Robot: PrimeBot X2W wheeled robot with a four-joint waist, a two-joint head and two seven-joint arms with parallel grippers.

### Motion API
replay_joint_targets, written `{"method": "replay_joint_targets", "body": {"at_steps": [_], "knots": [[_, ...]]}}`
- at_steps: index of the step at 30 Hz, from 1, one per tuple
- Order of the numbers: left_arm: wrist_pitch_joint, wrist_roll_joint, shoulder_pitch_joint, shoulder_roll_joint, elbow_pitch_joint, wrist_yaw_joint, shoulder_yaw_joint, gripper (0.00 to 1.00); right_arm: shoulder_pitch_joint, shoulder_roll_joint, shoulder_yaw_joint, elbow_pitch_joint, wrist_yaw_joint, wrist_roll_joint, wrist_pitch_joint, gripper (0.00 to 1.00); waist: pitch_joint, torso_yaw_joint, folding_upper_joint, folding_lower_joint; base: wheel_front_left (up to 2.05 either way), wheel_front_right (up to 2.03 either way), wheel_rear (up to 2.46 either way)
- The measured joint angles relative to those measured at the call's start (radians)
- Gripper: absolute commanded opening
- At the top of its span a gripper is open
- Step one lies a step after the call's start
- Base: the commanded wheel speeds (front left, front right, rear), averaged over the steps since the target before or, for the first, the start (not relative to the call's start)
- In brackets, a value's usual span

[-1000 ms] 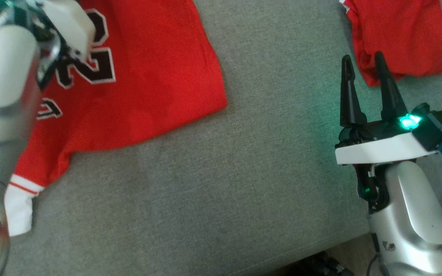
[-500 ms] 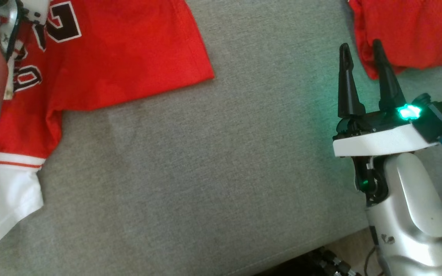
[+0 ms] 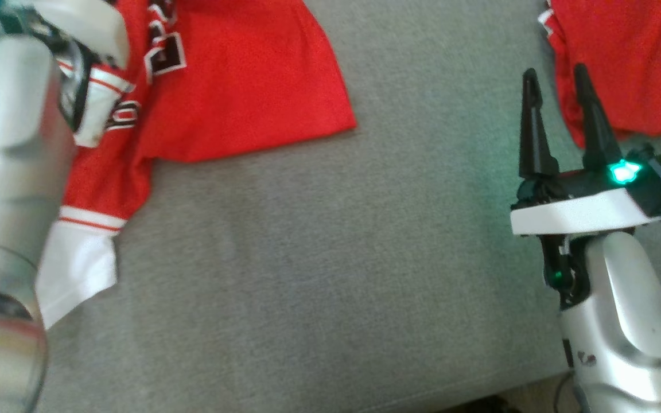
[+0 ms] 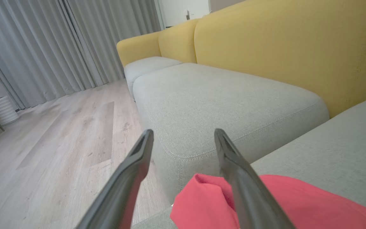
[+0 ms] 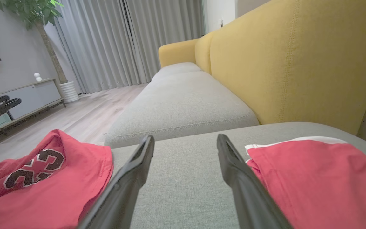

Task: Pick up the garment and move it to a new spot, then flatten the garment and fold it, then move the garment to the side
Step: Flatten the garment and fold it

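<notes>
The red jersey [image 3: 238, 86] lies rumpled at the far left of the grey cushion [image 3: 319, 258], partly hidden by the left forearm [image 3: 9, 172]. The left gripper [image 4: 183, 131] hangs over its edge, jaws wide and empty. The right gripper [image 3: 555, 70] is equally spread and empty, just beside a second red garment [image 3: 623, 63] at far right.

Red, white-trimmed jersey [image 3: 238, 86], grey cushion [image 3: 330, 258], yellow backrest [image 4: 281, 47]

The blurred left forearm [image 3: 9, 149] hides part of the jersey [image 3: 250, 86], cut off above.
</notes>
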Motion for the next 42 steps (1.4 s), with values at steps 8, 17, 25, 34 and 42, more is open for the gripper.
{"method": "replay_joint_targets", "body": {"at_steps": [8,17,25,34,42], "knots": [[-0.012,-0.037,0.263,-0.021,-0.27,0.038,0.102,1.0,0.093,0.0,-0.049,0.024,0.0,-0.061,0.0,1.0,-0.111,0.089,0.0,-0.0002,0.0,0.0,0.0],[-0.015,-0.044,0.665,-0.044,-0.578,0.079,0.216,1.0,0.16,0.0,-0.07,0.039,0.0,-0.091,0.0,1.0,-0.231,0.196,0.0,-0.0002,0.0,0.0,0.0],[-0.015,-0.026,0.939,-0.115,-0.707,0.09,0.327,1.0,0.217,0.0,-0.065,0.052,0.0,-0.091,0.0,1.0,-0.314,0.252,0.0001,-0.0001,0.0,0.0,0.0],[-0.015,0.053,1.087,-0.199,-0.768,0.06,0.469,1.0,0.24,0.0,-0.049,0.058,0.0,-0.088,0.0,1.0,-0.347,0.261,0.0,0.0001,0.0,0.0,0.0],[-0.015,0.106,1.086,-0.205,-0.626,0.048,0.512,1.0,0.24,0.0,-0.041,0.054,0.0,-0.088,0.0,1.0,-0.326,0.252,0.0,0.0001,0.0,0.0,0.0]]}}
